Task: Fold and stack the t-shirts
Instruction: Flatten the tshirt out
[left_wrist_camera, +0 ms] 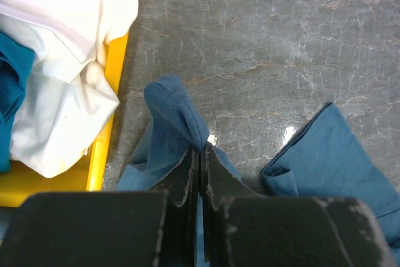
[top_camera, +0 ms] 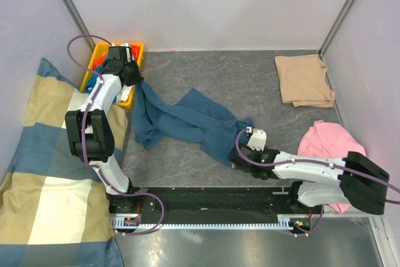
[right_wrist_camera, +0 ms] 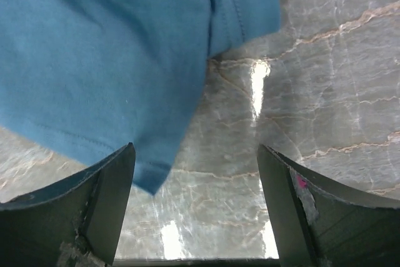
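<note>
The dark teal t-shirt point(top_camera: 187, 120) lies crumpled across the middle of the table. My left gripper point(top_camera: 134, 78) is shut on its far-left corner next to the yellow bin; in the left wrist view the fingertips point(left_wrist_camera: 201, 149) pinch a fold of the teal t-shirt point(left_wrist_camera: 172, 117). My right gripper point(top_camera: 241, 158) stands open at the shirt's near-right end. In the right wrist view a corner of the teal t-shirt point(right_wrist_camera: 119, 60) hangs by the left finger point(right_wrist_camera: 109, 186), ungripped. A folded tan t-shirt point(top_camera: 304, 79) lies at the back right. A pink t-shirt point(top_camera: 328, 145) lies bunched at the right edge.
A yellow bin point(top_camera: 138, 50) at the back left holds white cloth point(left_wrist_camera: 62, 60) and other coloured cloth. A big checked cushion point(top_camera: 44, 173) lies off the table's left side. Grey marbled tabletop point(top_camera: 206, 70) shows behind the teal shirt. Walls close in the left, back and right.
</note>
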